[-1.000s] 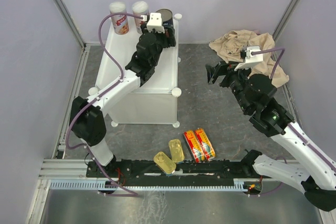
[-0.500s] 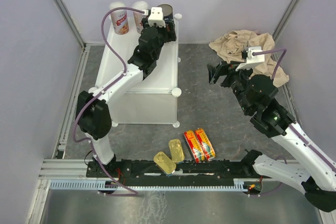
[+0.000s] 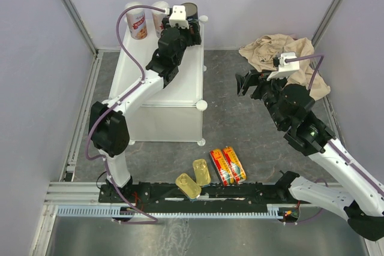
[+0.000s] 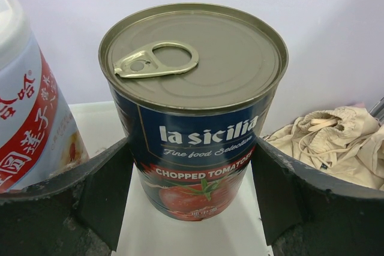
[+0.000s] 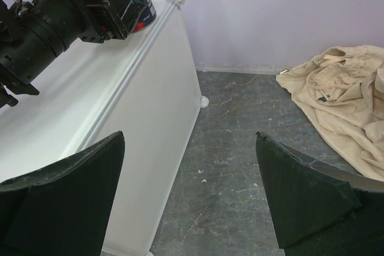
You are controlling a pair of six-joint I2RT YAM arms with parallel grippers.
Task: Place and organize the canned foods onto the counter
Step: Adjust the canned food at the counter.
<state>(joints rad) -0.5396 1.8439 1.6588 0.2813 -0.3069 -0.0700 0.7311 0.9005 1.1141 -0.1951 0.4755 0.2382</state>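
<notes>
The dark tomato can [image 3: 191,11] [image 4: 192,118] stands upright at the back right corner of the white counter [image 3: 180,88] [image 4: 186,232]. My left gripper [image 3: 189,26] [image 4: 192,166] is shut on its sides. Two white-and-red cans [image 3: 137,21] [image 3: 159,13] stand beside it along the back edge; one [image 4: 30,106] shows at the left of the left wrist view. On the floor by the arm bases lie two gold tins [image 3: 188,185] [image 3: 201,172] and two red-yellow tins [image 3: 220,166] [image 3: 234,163]. My right gripper [image 3: 246,83] [image 5: 189,136] hangs open and empty, right of the counter [image 5: 150,88].
A beige cloth [image 3: 282,52] [image 5: 342,94] lies crumpled at the back right of the dark floor. Purple walls close in the back and sides. A metal rail [image 3: 180,193] with the arm bases runs along the near edge.
My left arm has carried the dark can a little further back on the counter. The right arm has hardly moved.
</notes>
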